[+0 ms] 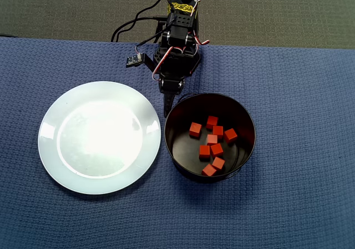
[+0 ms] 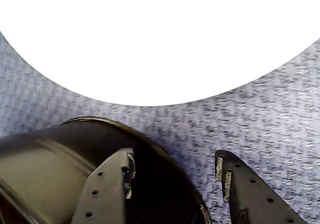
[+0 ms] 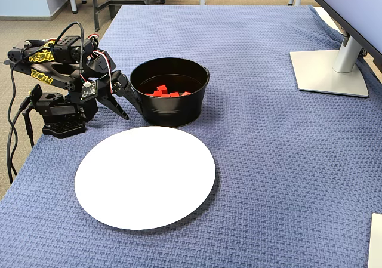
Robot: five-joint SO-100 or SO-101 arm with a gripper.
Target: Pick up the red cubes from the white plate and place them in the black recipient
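All nine red cubes point(image 1: 213, 143) sit in the black recipient point(image 1: 247, 149); white plate point(image 1: 100, 137) beside it (bare); gripper point(image 2: 175, 176) spread, empty, near the recipient's rim.

You've got all nine cubes point(image 1: 212, 142) in the pot point(image 1: 244, 118), frame centre-right overhead; plate point(image 1: 50, 135) sits just left, bare.

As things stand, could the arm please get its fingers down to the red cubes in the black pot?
Probably yes: the open gripper sits beside the black pot, whose top is uncovered above the red cubes.
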